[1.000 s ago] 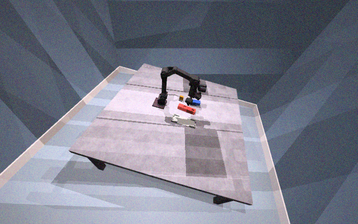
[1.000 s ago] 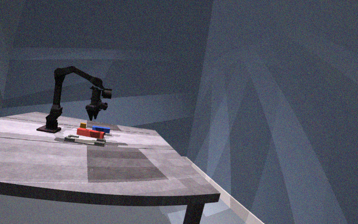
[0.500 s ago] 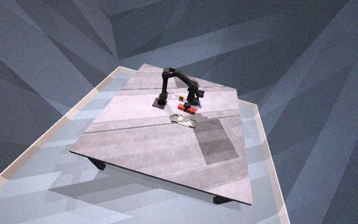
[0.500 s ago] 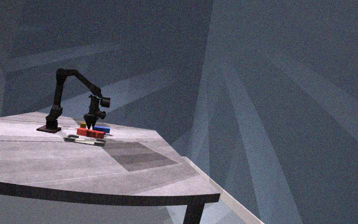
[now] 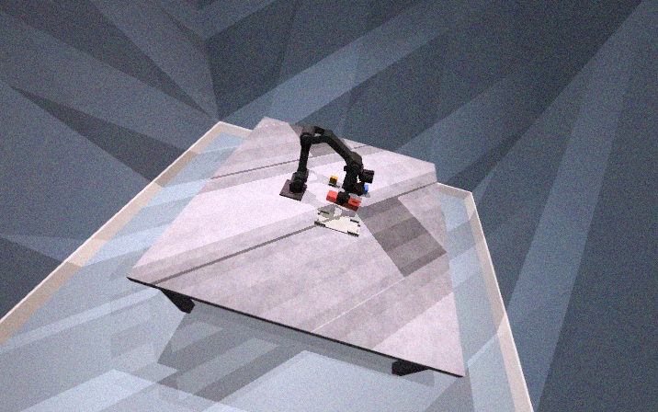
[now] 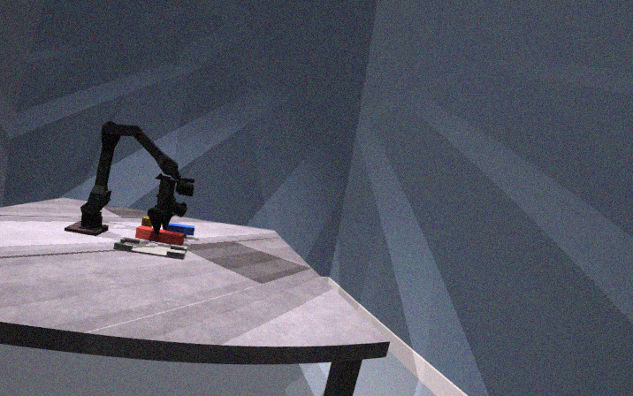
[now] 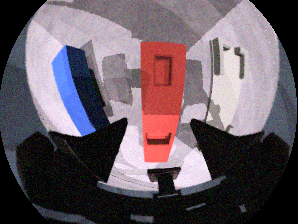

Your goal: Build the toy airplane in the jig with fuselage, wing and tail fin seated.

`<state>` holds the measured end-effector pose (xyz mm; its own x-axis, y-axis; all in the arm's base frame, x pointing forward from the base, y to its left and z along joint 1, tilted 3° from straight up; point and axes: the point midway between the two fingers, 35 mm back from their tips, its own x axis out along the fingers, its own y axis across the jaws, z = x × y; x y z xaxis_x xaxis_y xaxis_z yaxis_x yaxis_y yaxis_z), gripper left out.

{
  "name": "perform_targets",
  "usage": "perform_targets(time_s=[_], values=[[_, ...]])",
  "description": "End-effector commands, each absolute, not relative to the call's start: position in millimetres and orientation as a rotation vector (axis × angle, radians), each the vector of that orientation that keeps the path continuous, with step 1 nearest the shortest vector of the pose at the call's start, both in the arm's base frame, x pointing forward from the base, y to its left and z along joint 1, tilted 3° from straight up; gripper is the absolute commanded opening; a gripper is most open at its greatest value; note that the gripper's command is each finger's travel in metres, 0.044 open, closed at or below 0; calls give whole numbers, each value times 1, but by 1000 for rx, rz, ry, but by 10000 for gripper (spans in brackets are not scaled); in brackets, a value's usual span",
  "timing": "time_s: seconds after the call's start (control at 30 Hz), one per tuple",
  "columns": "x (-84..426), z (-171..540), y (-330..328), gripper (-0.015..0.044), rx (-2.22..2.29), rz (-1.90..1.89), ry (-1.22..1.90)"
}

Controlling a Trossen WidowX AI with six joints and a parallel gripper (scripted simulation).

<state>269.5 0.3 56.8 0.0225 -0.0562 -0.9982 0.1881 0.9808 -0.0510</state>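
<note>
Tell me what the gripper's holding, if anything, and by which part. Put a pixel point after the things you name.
Nothing is held: the gripper (image 5: 343, 198) (image 6: 158, 227) (image 7: 160, 121) is open, its fingers around the red block (image 5: 333, 196) (image 6: 172, 237) (image 7: 162, 100) without gripping it.

Fuselage (image 5: 333, 195) (image 6: 145, 232) (image 7: 163, 85) seemingly between wing (image 5: 366, 188) (image 6: 181, 229) (image 7: 73, 90) and jig (image 5: 339, 224) (image 6: 151, 250) (image 7: 231, 85).
</note>
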Motion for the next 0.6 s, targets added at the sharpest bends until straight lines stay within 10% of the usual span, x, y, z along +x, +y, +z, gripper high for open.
perform_targets(time_s=[0.0,0.43,0.57], values=[[270,50,1,440,106,-184,1540],[269,32,0,440,106,-184,1540],[269,32,0,335,106,-184,1540]])
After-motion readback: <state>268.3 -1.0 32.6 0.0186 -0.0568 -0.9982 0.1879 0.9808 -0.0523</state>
